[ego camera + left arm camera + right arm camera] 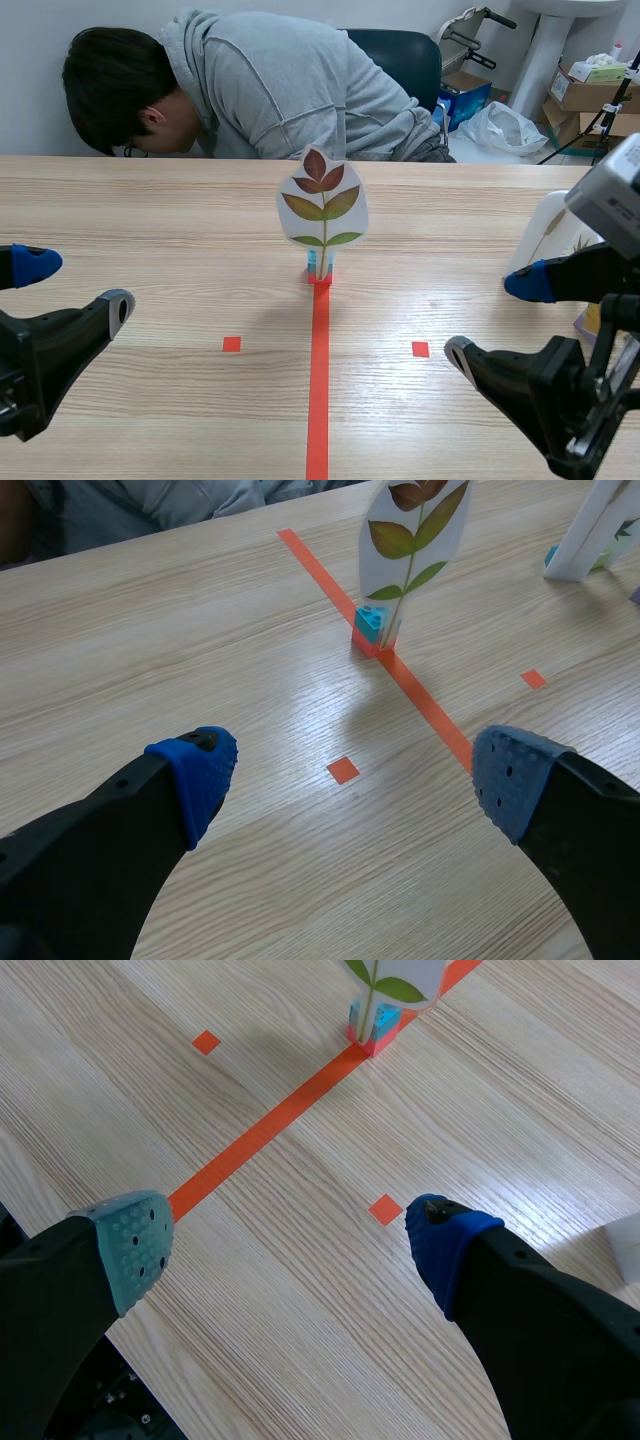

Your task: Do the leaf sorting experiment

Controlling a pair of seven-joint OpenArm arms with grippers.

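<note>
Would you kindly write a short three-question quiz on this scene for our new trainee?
1. True or false: the left gripper is shut on the leaf card.
2. Where does the leaf card stand? A) on the orange tape line; B) on a tape square; C) in a person's hand.
3. Fill in: the right gripper is ___.
Key: 1 false; 2 A; 3 open.
</note>
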